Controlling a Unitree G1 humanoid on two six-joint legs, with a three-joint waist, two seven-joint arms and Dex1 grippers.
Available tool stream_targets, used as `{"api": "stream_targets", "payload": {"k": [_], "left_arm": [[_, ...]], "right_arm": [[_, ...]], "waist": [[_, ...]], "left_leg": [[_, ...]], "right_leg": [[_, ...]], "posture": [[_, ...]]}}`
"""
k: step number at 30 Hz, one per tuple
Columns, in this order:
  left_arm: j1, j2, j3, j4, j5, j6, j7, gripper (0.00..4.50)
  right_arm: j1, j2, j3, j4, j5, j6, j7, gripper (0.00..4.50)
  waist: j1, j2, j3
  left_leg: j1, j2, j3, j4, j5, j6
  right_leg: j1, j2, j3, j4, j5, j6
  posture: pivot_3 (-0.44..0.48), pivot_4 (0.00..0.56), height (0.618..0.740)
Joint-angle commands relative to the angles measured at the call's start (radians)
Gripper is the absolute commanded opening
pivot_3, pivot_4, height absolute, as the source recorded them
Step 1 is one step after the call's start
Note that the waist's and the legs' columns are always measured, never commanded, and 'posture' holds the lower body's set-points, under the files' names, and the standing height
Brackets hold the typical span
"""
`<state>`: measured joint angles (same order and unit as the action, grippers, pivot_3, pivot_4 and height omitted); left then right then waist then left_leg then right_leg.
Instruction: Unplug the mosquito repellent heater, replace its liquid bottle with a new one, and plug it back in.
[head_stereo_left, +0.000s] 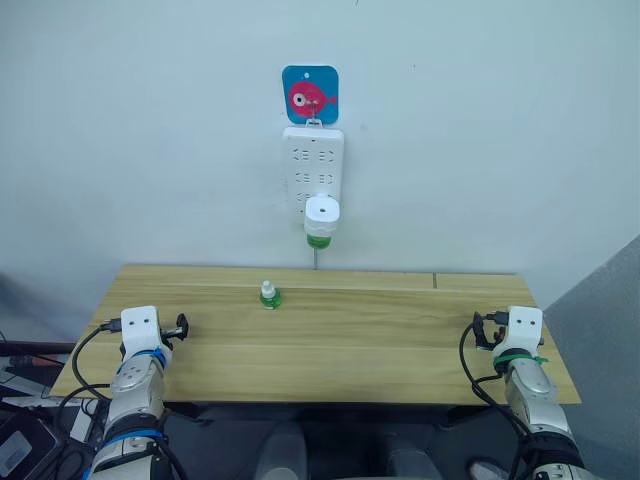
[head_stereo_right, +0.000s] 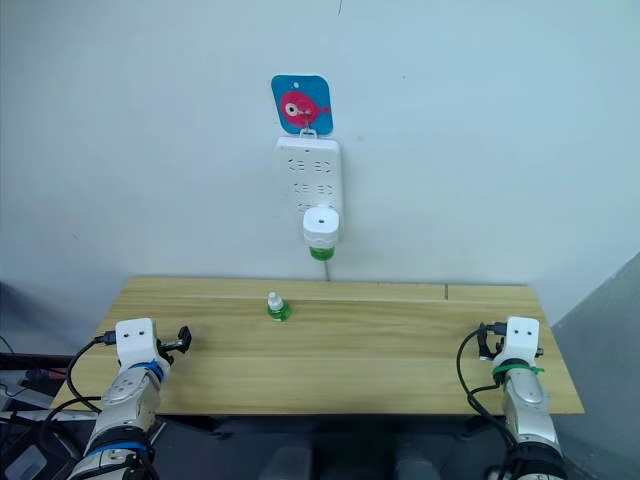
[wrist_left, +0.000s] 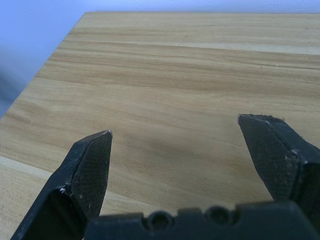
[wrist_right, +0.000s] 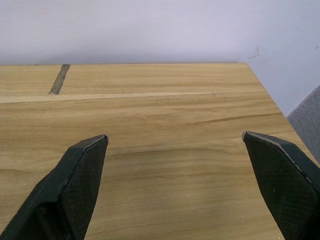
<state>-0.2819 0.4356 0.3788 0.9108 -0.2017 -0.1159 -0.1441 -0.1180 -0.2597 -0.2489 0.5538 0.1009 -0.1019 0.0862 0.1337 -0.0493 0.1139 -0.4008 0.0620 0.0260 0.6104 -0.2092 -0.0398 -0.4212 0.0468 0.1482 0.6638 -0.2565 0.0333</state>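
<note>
The white mosquito repellent heater (head_stereo_left: 322, 212) is plugged into the lower part of a white power strip (head_stereo_left: 313, 158) on the wall, with a green liquid bottle (head_stereo_left: 318, 239) hanging under it. A second small green bottle (head_stereo_left: 269, 295) with a white top stands on the wooden table (head_stereo_left: 400, 335), near its back and just left of centre. My left gripper (wrist_left: 175, 125) rests open over the table's front left corner, nothing between its fingers. At the front right corner my right gripper (wrist_right: 175, 135) is also open and holds nothing. Both are far from the bottle and the heater.
A blue sticker (head_stereo_left: 310, 94) with a pink fish is fixed on the wall above the power strip. A cord (head_stereo_left: 316, 257) drops from the strip behind the table. The table's back edge meets the wall.
</note>
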Motion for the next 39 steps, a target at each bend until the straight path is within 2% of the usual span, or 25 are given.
{"api": "stream_targets", "payload": {"k": [1, 12, 18, 23, 29, 30, 33, 35, 39], "left_arm": [[-0.017, 0.005, -0.010, -0.016, 0.011, -0.011, 0.004, 4.50], [-0.014, -0.009, -0.024, -0.029, 0.010, -0.021, -0.010, 4.50], [0.016, -0.025, -0.029, -0.081, 0.012, -0.014, -0.003, 4.50], [0.091, -0.064, -0.036, -0.190, 0.010, 0.019, 0.011, 4.50], [0.133, -0.013, -0.017, -0.212, -0.001, 0.055, -0.027, 4.50], [0.136, -0.004, -0.012, -0.201, -0.004, 0.052, -0.034, 4.50], [0.172, -0.010, -0.009, -0.239, -0.011, 0.067, -0.031, 4.50], [0.182, -0.023, -0.019, -0.298, -0.014, 0.092, -0.035, 4.50], [0.173, -0.046, -0.029, -0.332, -0.009, 0.120, -0.032, 4.50]], "right_arm": [[-0.012, 0.000, -0.007, -0.027, 0.000, -0.019, -0.017, 4.49], [0.024, 0.022, 0.001, -0.092, -0.001, 0.004, -0.035, 4.49], [0.029, 0.009, 0.000, -0.101, 0.004, 0.010, -0.020, 4.49], [0.059, -0.011, 0.000, -0.144, 0.008, 0.042, 0.000, 4.49], [0.097, 0.028, 0.041, -0.247, -0.007, 0.097, -0.007, 4.49], [0.101, 0.041, 0.054, -0.254, -0.012, 0.099, -0.008, 4.49], [0.123, 0.046, 0.061, -0.283, -0.011, 0.119, -0.001, 4.49], [0.126, 0.032, 0.053, -0.309, 0.001, 0.143, 0.009, 4.49], [0.128, -0.002, 0.049, -0.299, -0.003, 0.129, 0.030, 4.49]], "waist": [[0.000, 0.000, 0.000], [0.000, -0.001, -0.001], [0.000, 0.000, -0.001], [0.000, 0.002, 0.002], [-0.002, 0.003, 0.018], [-0.003, 0.003, 0.023], [-0.002, 0.008, 0.031], [0.000, 0.010, 0.041], [0.007, 0.009, 0.055]], "left_leg": [[0.000, 0.000, 0.000, 0.000, 0.000, 0.000], [0.000, 0.000, 0.000, 0.000, 0.000, 0.000], [0.000, 0.000, 0.000, 0.000, 0.000, 0.000], [0.000, 0.000, 0.000, 0.000, 0.000, 0.000], [0.001, 0.002, -0.002, 0.000, 0.000, 0.000], [0.001, 0.002, -0.003, 0.000, 0.000, 0.000], [0.002, 0.002, -0.003, 0.000, 0.000, 0.000], [0.001, 0.000, -0.002, 0.000, 0.000, 0.000], [-0.001, -0.001, -0.002, 0.000, 0.000, 0.000]], "right_leg": [[0.000, 0.000, 0.000, 0.000, 0.000, 0.000], [0.000, 0.000, 0.000, 0.000, 0.001, -0.002], [0.000, 0.000, 0.000, 0.001, 0.001, -0.002], [0.000, 0.000, 0.001, 0.000, -0.002, 0.000], [0.000, 0.001, -0.001, 0.002, -0.003, -0.003], [0.000, 0.002, -0.001, 0.002, -0.004, -0.003], [0.001, 0.001, -0.002, 0.002, -0.004, -0.003], [0.001, -0.001, -0.001, 0.001, -0.005, -0.002], [0.001, -0.003, -0.002, 0.000, -0.005, -0.001]], "posture": [[0.381, 0.099, 0.740], [0.377, 0.095, 0.740], [0.389, 0.117, 0.740], [0.395, 0.167, 0.740], [0.411, 0.182, 0.740], [0.410, 0.199, 0.740], [0.426, 0.196, 0.740], [0.412, 0.219, 0.740], [0.396, 0.190, 0.740]]}}
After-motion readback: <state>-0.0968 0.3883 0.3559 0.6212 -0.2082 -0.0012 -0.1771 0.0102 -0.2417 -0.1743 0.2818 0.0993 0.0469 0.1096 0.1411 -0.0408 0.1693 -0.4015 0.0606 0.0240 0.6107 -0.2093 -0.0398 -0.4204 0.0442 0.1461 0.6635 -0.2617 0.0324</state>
